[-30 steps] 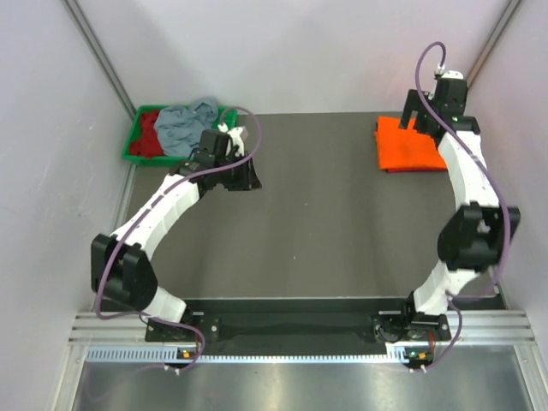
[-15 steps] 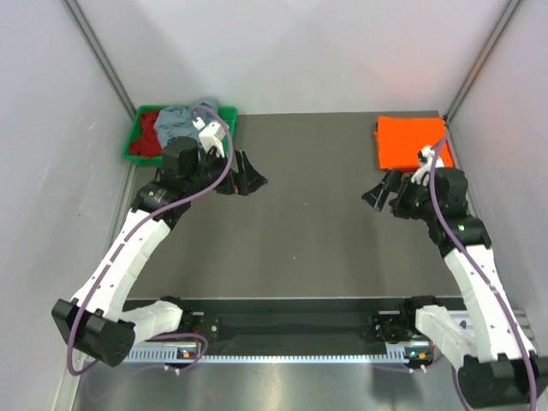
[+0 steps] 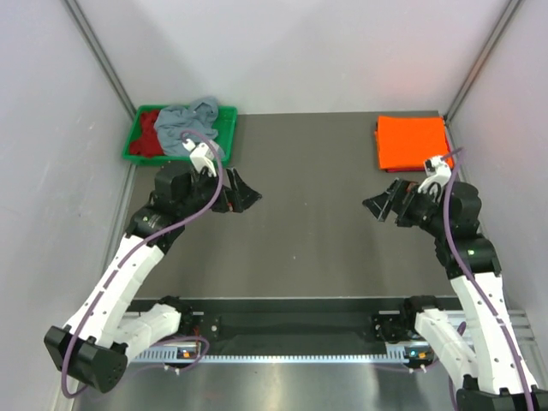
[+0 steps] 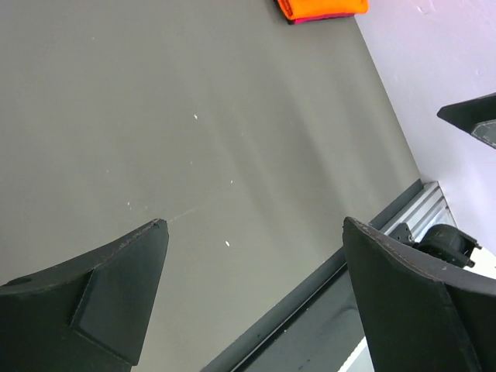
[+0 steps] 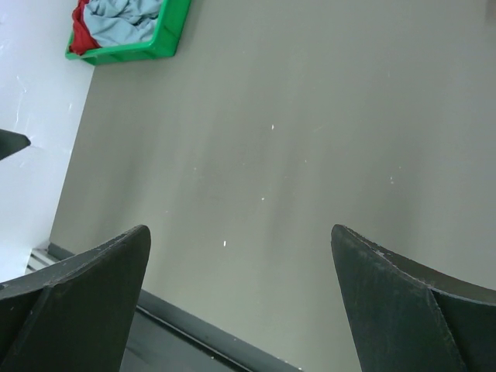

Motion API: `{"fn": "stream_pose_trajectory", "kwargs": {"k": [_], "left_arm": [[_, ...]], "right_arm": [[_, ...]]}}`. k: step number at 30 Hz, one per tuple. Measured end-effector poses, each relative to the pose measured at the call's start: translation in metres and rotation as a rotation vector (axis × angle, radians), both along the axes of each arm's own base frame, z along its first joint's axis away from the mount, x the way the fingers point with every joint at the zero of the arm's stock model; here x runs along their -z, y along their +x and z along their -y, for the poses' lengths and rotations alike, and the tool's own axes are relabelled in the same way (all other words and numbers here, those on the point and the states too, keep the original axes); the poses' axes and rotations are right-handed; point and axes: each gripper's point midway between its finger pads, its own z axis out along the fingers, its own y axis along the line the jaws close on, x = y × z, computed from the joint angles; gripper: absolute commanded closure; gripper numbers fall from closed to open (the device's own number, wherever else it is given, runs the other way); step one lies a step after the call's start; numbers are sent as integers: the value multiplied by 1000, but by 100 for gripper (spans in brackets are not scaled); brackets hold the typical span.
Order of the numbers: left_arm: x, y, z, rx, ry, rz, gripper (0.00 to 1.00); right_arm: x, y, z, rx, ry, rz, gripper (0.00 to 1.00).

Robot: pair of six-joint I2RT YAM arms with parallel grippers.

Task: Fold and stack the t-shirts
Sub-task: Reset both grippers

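While the left pincer [image 3: 244, 190] and right pincer [image 3: 378, 205] hang spread wide and grasp nothing above the dark surface [image 3: 308, 231], the folded orange t-shirt [image 3: 413, 143] lies just beyond the right pincer. The grey-blue t-shirt [image 3: 188, 124] and dark red t-shirt [image 3: 150, 133] lie crumpled in the green tray [image 3: 229, 128], beyond and left of the left pincer.

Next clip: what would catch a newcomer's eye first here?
The bright orange t-shirt, folded flat at the tabletop's far right corner, stands out most. At the far left, a green tray holds a crumpled grey-blue t-shirt and a dark red t-shirt. Between them the left gripper and right gripper hang over the tabletop, fingers open and empty.
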Motion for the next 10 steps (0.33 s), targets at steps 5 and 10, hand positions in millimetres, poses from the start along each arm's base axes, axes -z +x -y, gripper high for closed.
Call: {"fn": "stream_pose_trajectory", "kwargs": {"k": [5,10], "left_arm": [[-9,1,0,-2,-4,24,2],[-12,1,-1,-5,-4,30,2]], "right_arm": [[-6,-3,2,10,-2,27,0],[-9,-5,3,17,-4,43,0]]}}
